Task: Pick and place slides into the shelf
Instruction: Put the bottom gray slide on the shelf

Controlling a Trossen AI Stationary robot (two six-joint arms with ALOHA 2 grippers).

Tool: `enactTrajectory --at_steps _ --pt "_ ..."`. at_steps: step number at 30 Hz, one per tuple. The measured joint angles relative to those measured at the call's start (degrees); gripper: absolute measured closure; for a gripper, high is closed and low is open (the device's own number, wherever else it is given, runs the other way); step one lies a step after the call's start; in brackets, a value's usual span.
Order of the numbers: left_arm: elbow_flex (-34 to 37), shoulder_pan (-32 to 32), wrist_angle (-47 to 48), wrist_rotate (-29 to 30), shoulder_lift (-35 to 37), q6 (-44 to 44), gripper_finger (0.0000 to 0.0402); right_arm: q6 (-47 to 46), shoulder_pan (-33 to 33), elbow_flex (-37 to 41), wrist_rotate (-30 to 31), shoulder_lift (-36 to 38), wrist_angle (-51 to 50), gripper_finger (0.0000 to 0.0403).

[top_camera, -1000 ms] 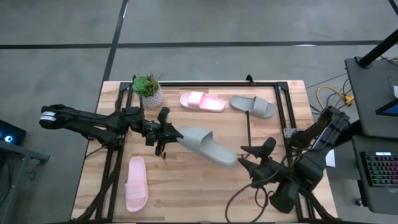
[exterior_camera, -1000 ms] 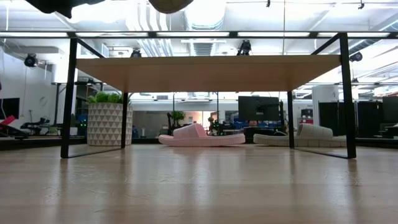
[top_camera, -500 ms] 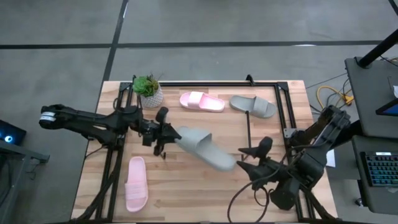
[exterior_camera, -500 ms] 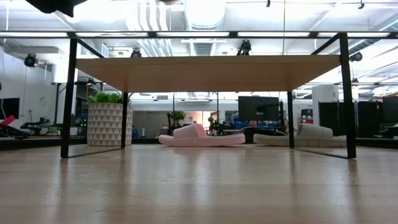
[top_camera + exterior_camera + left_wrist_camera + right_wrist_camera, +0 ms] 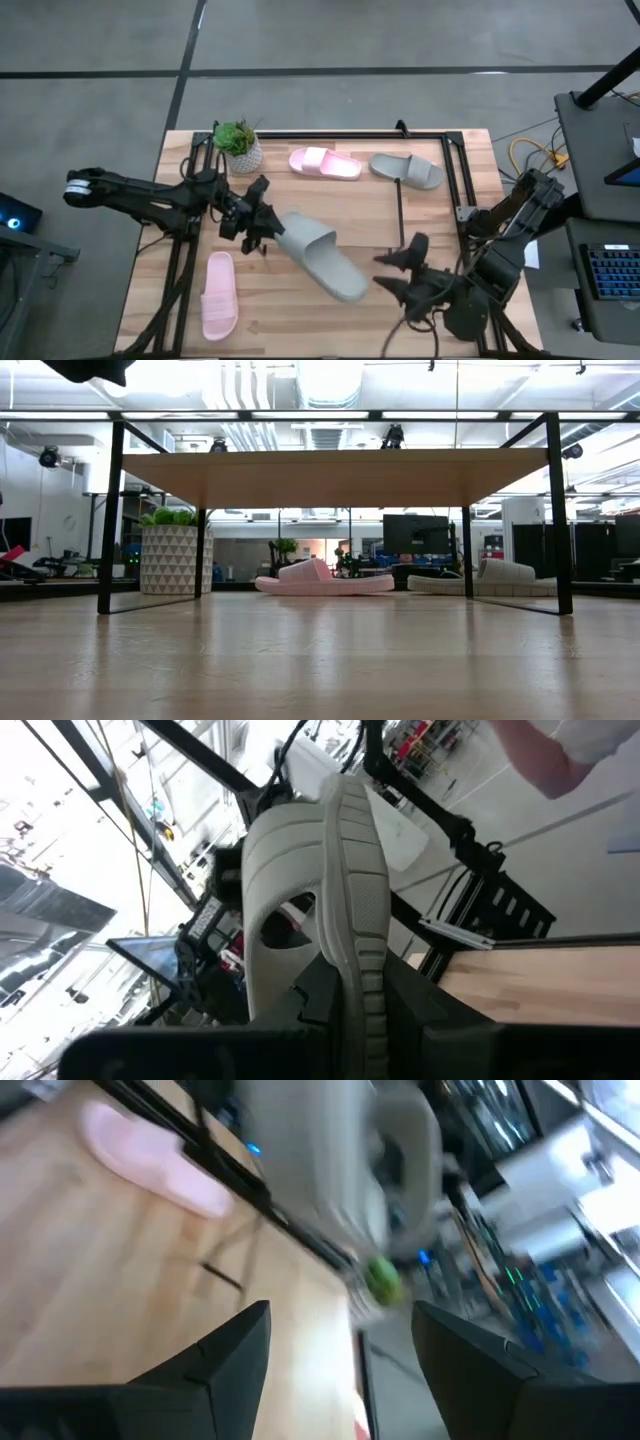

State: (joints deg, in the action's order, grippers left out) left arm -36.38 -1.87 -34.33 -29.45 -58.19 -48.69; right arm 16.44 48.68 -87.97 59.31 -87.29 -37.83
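Observation:
In the high view my left gripper [image 5: 265,222] is shut on one end of a grey slide [image 5: 320,258], held in the air over the table's middle. The slide reaches toward my right gripper [image 5: 400,268], which stands open just off the slide's free end without touching it. A pink slide [image 5: 325,163] and a second grey slide [image 5: 407,170] lie flat on their soles behind the shelf [image 5: 335,460] at the far side. Another pink slide [image 5: 220,295] lies on the table at the near left. My left gripper pinches the grey slide's end nearest it [image 5: 352,982] between its two fingers. It comes about level from the table's left, and the fingers lie along the slide. The slide is lifted clear of the table, roughly sole down, with its free end [image 5: 350,288] slanting toward the near right.
A potted plant [image 5: 238,145] stands at the shelf's far left corner. The shelf's thin black rods [image 5: 400,210] rise between the two arms. The near half of the table [image 5: 320,660] is bare wood in the low view.
My left gripper has turned at the wrist without shifting place. The grey slide's free end has swung toward the table's near edge while the held end stayed put. My right gripper has turned and drifted slightly toward the slide's free end, staying open.

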Motion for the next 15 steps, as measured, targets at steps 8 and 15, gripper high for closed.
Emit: enactTrajectory --at_steps 8,15 --pt "0.0 0.0 -1.5 0.1 -1.1 0.0 0.0383 10.1 -1.6 2.5 -4.0 0.0 11.0 0.0170" --pt "-0.1 0.0 -5.3 3.6 -4.2 -0.4 0.0383 12.6 -4.5 3.3 -6.6 0.0 15.5 0.0170"
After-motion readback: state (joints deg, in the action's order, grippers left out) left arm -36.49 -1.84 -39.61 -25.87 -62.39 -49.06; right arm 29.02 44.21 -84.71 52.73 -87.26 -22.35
